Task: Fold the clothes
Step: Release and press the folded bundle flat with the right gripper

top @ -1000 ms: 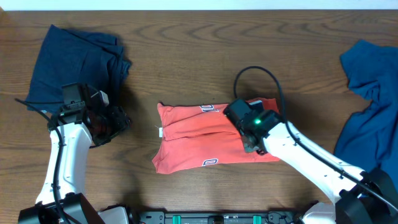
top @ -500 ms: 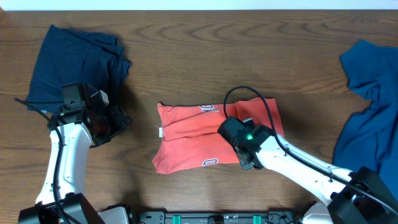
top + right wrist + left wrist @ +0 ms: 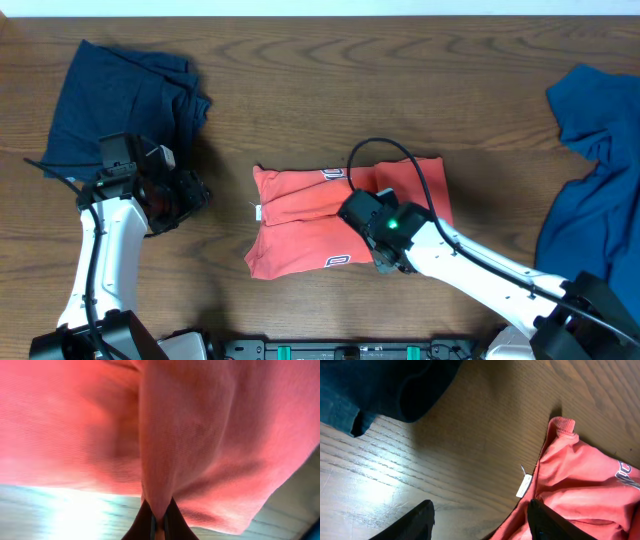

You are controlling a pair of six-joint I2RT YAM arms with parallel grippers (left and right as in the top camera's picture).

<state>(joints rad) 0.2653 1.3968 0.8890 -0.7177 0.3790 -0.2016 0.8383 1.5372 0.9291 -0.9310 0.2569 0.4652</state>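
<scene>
The coral-red T-shirt lies folded into a rough rectangle at the table's middle, white print showing on its left part. My right gripper sits at the shirt's front edge, right of centre. In the right wrist view the right gripper is shut on a pinched ridge of the coral-red T-shirt. My left gripper hovers left of the shirt. In the left wrist view the left gripper stands open over bare wood, the coral-red T-shirt's collar and tag by its right finger.
A dark navy garment lies crumpled at the back left, its edge just behind my left gripper. A brighter blue garment is heaped at the right edge. The right arm's black cable arches over the shirt.
My right gripper slid leftward and toward the front across the shirt, then shut on a fold of its fabric. The left arm has not moved.
</scene>
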